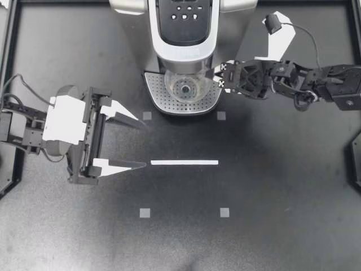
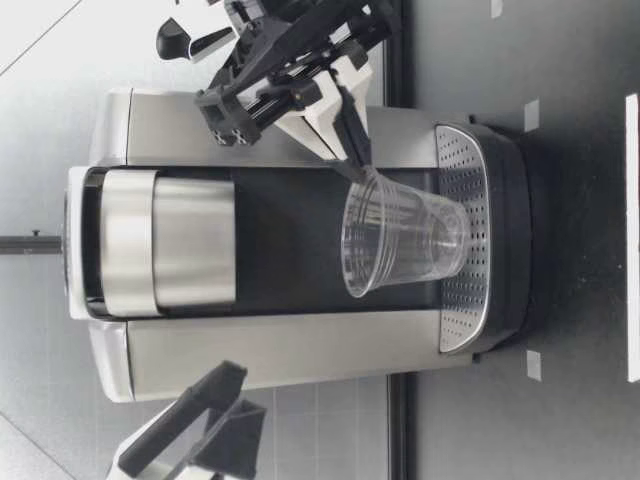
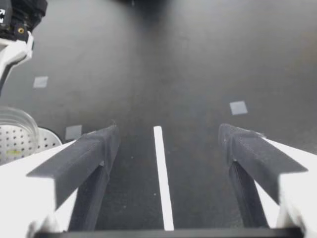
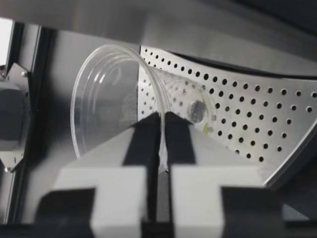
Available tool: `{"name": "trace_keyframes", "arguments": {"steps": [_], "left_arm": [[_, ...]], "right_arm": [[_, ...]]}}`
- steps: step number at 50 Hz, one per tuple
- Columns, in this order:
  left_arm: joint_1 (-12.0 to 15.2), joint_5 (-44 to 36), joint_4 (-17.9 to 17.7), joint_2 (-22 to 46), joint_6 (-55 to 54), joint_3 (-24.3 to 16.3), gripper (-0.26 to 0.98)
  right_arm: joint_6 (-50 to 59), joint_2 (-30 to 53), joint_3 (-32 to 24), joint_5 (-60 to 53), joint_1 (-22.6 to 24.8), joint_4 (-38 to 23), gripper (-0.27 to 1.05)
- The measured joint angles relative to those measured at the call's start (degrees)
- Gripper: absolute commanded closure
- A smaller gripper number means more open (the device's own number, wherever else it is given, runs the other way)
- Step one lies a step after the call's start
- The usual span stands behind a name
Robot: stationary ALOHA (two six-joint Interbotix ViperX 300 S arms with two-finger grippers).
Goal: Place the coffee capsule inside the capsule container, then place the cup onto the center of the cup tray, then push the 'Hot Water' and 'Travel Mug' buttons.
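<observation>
My right gripper (image 1: 217, 79) is clenched on the rim of the clear plastic cup (image 1: 183, 87), one finger inside the wall and one outside. In the right wrist view the two fingers (image 4: 143, 141) stand almost together, with the thin wall of the cup (image 4: 109, 94) pinched between them. The cup is over the perforated cup tray (image 1: 155, 99) of the coffee machine (image 1: 183, 22), under the brew head. From the low view the cup (image 2: 400, 235) leans slightly, mouth up, its base down at the tray (image 2: 455, 300); whether it sits flat I cannot tell. The button panel (image 1: 184, 12) lies on top of the machine, beyond the cup.

My left gripper (image 1: 141, 144) is released, fingers spread wide, over the bare counter (image 1: 271, 186) well apart from the machine. A white tape line (image 1: 184, 162) lies just ahead of it, and in the left wrist view the line (image 3: 161, 173) runs between the open fingers (image 3: 89, 153).
</observation>
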Motion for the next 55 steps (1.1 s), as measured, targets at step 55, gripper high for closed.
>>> {"name": "trace_keyframes", "arguments": {"steps": [55], "left_arm": [[0.09, -0.26, -9.4, -0.18, -0.09, 2.2, -0.02]], "right_arm": [[-6.5, -12.48, 9.4, 5.8, 4.22, -17.31, 0.32]]}}
